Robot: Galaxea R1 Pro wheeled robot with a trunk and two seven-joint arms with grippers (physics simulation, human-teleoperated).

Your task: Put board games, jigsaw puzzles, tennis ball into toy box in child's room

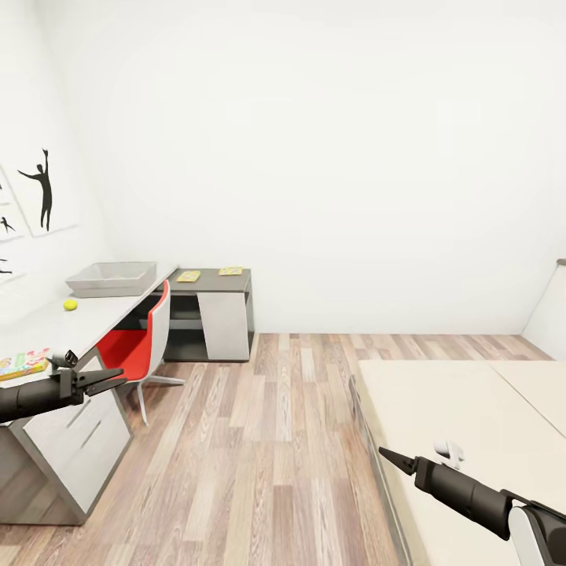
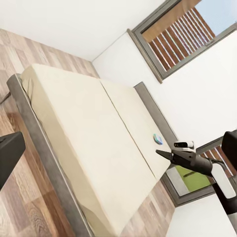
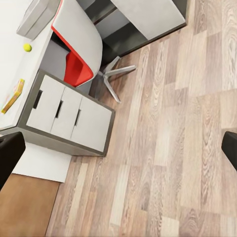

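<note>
Red chair point(image 1: 140, 346) stands tucked against the table point(image 1: 75, 322).

no legible text, labels or numbers

A child's room, counted: one toy box point(image 1: 111, 278), one tennis ball point(image 1: 71, 304) and one colourful game box point(image 1: 22, 364) on the pale worktop point(image 1: 55, 326).

Two flat yellow boxes, one point(image 1: 189, 276) beside the other point(image 1: 230, 271), lie on the single dark lower cabinet point(image 1: 212, 281); one red-and-white chair point(image 1: 144, 343) stands at the worktop, whose pedestal shows three white drawer fronts point(image 3: 66, 113). One bed point(image 2: 94, 143) carries a two-part mattress, with one small round blue-and-green item point(image 2: 157, 138), too small to identify, on it. Two windows appear, one upper point(image 2: 182, 34) and one lower point(image 2: 197, 175). Two grippers are seen: left gripper point(image 1: 118, 376), right gripper point(image 1: 385, 453).
</note>
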